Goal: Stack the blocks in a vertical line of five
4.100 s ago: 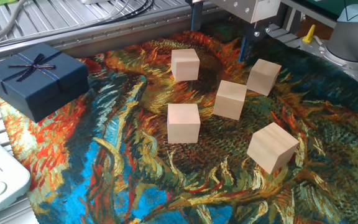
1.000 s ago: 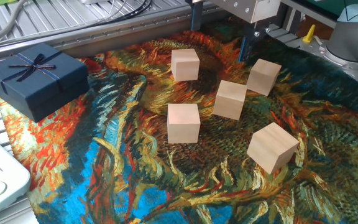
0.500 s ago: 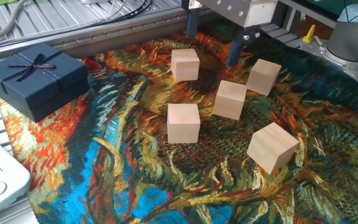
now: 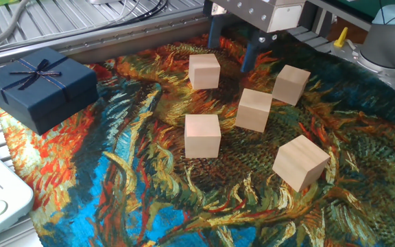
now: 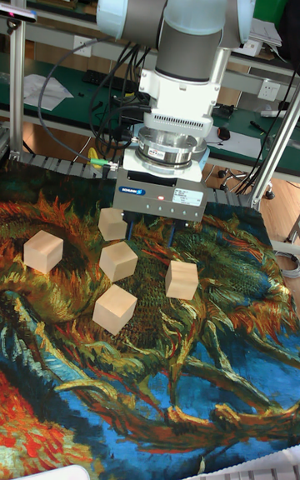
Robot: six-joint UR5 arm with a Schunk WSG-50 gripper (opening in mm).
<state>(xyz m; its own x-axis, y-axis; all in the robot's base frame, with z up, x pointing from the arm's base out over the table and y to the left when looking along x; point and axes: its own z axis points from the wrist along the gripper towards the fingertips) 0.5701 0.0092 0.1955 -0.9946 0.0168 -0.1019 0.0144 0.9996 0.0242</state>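
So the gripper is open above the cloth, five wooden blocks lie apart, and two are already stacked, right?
Not quite. No blocks are stacked: in the fixed view all five blocks sit singly on the cloth, apart. The gripper is open above it, holding nothing.

Layout, referenced to the centre block (image 4: 254, 110): all five blocks sit apart on the cloth (image 4: 136, 192), none stacked. One block (image 4: 204, 71) behind-left, one (image 4: 291, 84) behind-right, one (image 4: 202, 135) front-left, one (image 4: 300, 162) front-right. Gift box (image 4: 38, 86) far left, at the cloth edge. Gripper (image 4: 233, 49) hangs behind it, between the two rear blocks.
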